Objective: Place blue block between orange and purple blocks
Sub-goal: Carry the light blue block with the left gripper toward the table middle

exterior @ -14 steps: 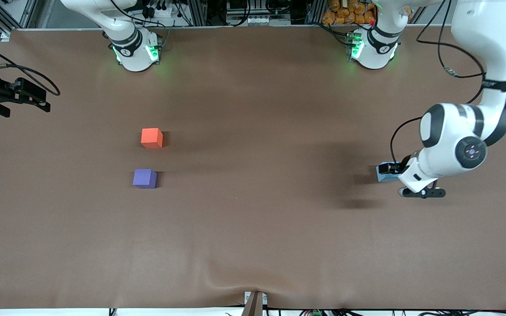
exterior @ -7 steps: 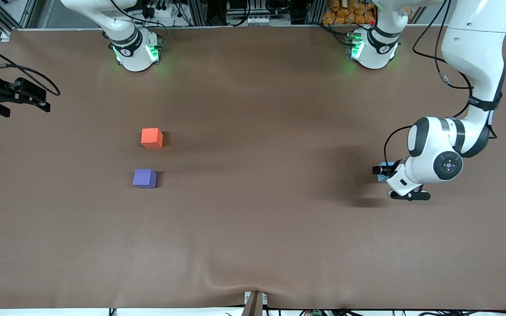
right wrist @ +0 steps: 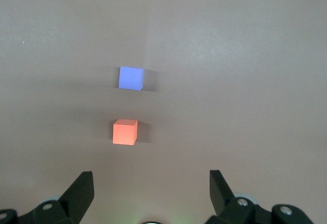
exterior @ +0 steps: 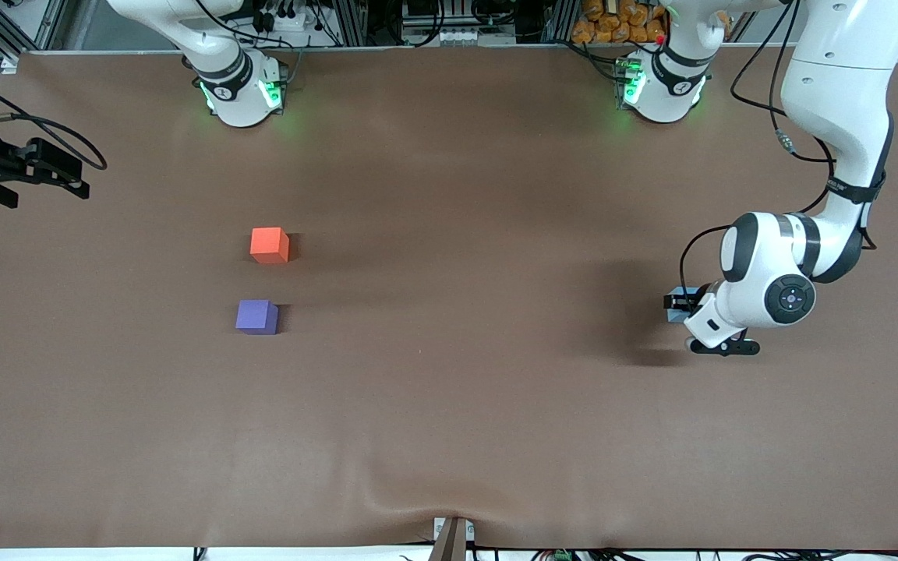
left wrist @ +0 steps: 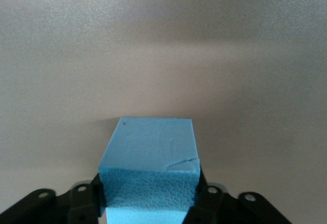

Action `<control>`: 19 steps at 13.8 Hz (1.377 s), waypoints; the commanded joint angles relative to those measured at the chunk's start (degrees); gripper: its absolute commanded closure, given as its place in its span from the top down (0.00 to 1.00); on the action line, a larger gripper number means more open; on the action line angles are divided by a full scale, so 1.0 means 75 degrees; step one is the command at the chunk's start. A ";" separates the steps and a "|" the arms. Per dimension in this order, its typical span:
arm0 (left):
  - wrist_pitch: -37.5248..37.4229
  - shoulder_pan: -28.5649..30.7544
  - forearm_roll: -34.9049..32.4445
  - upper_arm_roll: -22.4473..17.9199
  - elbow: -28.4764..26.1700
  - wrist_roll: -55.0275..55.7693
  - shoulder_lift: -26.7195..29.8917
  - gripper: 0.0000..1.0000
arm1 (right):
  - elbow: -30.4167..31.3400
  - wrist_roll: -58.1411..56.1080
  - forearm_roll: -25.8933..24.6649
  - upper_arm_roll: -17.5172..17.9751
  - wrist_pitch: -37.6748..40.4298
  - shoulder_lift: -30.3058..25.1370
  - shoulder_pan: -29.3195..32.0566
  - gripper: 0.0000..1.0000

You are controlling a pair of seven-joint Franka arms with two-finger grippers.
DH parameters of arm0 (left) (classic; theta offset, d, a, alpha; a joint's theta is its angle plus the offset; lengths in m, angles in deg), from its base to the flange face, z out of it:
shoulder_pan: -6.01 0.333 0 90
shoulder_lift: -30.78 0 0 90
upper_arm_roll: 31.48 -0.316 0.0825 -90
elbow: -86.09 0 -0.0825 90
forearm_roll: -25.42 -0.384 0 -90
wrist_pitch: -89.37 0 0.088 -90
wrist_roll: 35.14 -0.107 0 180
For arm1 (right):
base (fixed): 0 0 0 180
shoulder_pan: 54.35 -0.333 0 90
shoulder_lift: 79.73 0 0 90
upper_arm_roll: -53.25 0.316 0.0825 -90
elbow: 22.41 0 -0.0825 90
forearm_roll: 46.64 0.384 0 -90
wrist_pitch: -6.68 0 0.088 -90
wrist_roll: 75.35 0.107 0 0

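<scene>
The blue block point(exterior: 676, 305) is a sky-blue cube with my left gripper point(exterior: 683, 307) closing on it, resting on the table at the left arm's end. In the left wrist view the block point(left wrist: 148, 152) fills the space between the fingers of the left gripper point(left wrist: 149, 196). The orange block point(exterior: 269, 245) and the purple block point(exterior: 256, 317) sit on the table toward the right arm's end, the purple nearer the front camera, with a gap between them. My right gripper point(right wrist: 150, 180) waits open and empty high over them, seeing the orange block point(right wrist: 125, 132) and the purple block point(right wrist: 131, 77).
A brown mat point(exterior: 449, 405) covers the table. The black device with cables point(exterior: 24, 167) at the right arm's end is my right gripper, high over the table. A small bracket point(exterior: 453, 538) sits at the front edge.
My left arm has come down with its open gripper around the blue block. The orange and purple blocks have not moved.
</scene>
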 commanded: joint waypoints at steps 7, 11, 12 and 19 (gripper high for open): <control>-0.1080 -0.2040 -0.0054 0.0155 0.1061 0.3046 0.0384 0.14 | -0.0044 0.0040 0.0114 0.0000 0.0054 0.0022 0.0030 1.00; -0.1446 -0.3728 0.0941 0.0190 0.2211 0.4477 -0.0189 0.14 | -0.0044 0.0040 0.0126 0.0012 0.0030 0.0022 0.0030 1.00; -0.1446 -0.4091 0.1012 0.0190 0.2538 0.4852 -0.0434 0.17 | -0.0044 0.0040 0.0126 0.0001 0.0030 0.0022 0.0042 1.00; -0.0582 -0.5932 0.1330 0.0132 0.4662 0.6566 -0.2088 0.18 | -0.0032 0.0040 0.0126 0.0000 0.0054 0.0022 0.0030 1.00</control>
